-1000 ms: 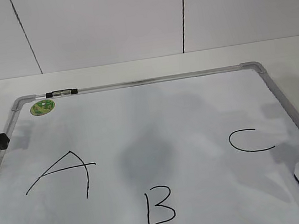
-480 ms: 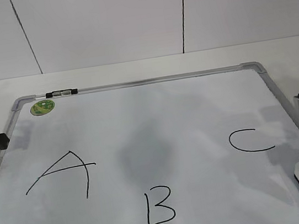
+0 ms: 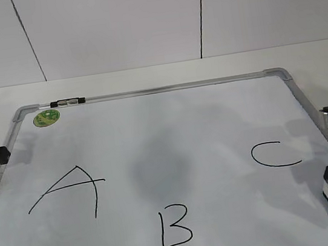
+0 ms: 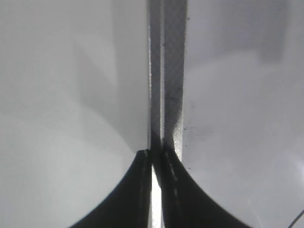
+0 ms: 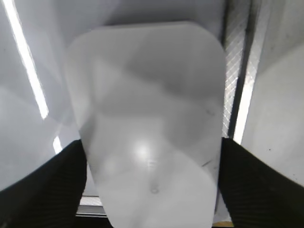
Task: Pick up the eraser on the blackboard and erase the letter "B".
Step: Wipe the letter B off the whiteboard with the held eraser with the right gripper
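- The blackboard (image 3: 172,134), a white board in a grey metal frame, lies flat on the white tabletop (image 3: 163,74), with a round green sticker (image 3: 46,117) in its far left corner and a small black-and-silver clip (image 3: 67,102) on the far rail beside it.
- Three black letters are drawn on it: the "A" (image 3: 70,193) on the left, the letter "B" (image 3: 174,228) low in the middle, whole and unsmudged, and the "C" (image 3: 273,154) on the right.
- The eraser (image 5: 147,123), a smooth white rounded block, lies at the board's right edge, just beside the frame rail; it fills the right wrist view.
- The right gripper (image 5: 152,183) is over it with its jaws spread wide, one dark finger (image 5: 45,187) on each side of the eraser; whether they touch it I cannot tell.
- The left gripper (image 4: 153,159) sits over the board's left frame rail, its jaws nearly closed with only a thin slit between them, holding nothing.
- The "B" is well apart from both grippers.
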